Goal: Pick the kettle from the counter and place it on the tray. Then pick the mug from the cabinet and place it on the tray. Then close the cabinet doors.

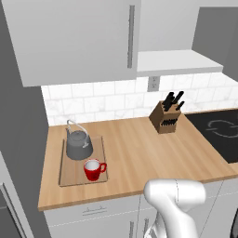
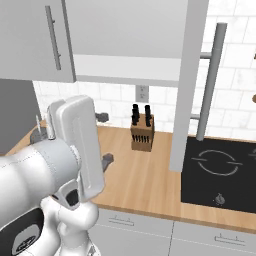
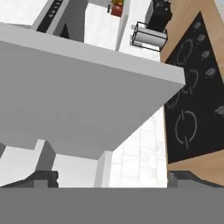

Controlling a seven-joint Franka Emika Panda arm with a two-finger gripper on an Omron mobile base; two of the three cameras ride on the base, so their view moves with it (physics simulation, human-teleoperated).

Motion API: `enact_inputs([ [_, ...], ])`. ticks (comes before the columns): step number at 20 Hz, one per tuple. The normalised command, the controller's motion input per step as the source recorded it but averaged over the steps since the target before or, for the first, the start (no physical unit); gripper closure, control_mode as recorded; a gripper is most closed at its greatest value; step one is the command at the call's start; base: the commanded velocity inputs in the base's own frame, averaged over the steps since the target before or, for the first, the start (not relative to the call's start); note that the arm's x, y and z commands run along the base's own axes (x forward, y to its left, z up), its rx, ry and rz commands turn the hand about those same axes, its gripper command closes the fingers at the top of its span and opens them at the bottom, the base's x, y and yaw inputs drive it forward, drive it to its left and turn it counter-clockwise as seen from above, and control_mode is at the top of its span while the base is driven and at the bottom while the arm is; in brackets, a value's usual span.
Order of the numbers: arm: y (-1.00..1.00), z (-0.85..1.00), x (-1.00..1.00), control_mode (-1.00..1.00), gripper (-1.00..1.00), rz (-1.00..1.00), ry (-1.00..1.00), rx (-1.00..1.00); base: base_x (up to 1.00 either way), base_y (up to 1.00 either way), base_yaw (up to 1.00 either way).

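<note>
The dark grey kettle (image 1: 79, 145) stands on the back of the wooden tray (image 1: 69, 174), at the left of the counter (image 1: 135, 148). In front of the kettle, the red mug (image 1: 94, 169) also rests on the tray. The cabinet's left door (image 1: 74, 37) is shut. Its right door (image 2: 186, 85) swings out over the counter, with its bar handle (image 2: 210, 85) facing right, leaving the pale shelf bottom (image 1: 179, 62) exposed. My gripper (image 2: 106, 139) hangs open above the counter, left of that open door and empty. In the hand view the door panel (image 3: 78, 100) looms close ahead of the gripper (image 3: 113, 178).
A knife block (image 1: 166, 116) stands at the back of the counter near a wall outlet (image 1: 153, 83). The black cooktop (image 1: 223, 132) lies at the right end. Lower drawers (image 2: 210, 240) run below the counter's front edge.
</note>
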Motion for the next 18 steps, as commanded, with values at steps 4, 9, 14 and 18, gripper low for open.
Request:
enact_inputs([
  [4, -0.40, 0.00, -0.45, -1.00, -1.00, -0.18, -0.01, 0.00, 0.00, 0.00, 0.00],
  [9, -0.59, 0.07, -0.25, -1.00, -1.00, -0.19, -0.01, 0.00, 0.00, 0.00, 0.00],
  [14, -0.62, 0.02, -0.18, -1.00, -1.00, -0.13, 0.00, 0.00, 0.00, 0.00, 0.00],
  [18, -0.26, -0.04, -0.59, -1.00, -1.00, 0.00, -0.12, -0.05, 0.00, 0.00, 0.00],
])
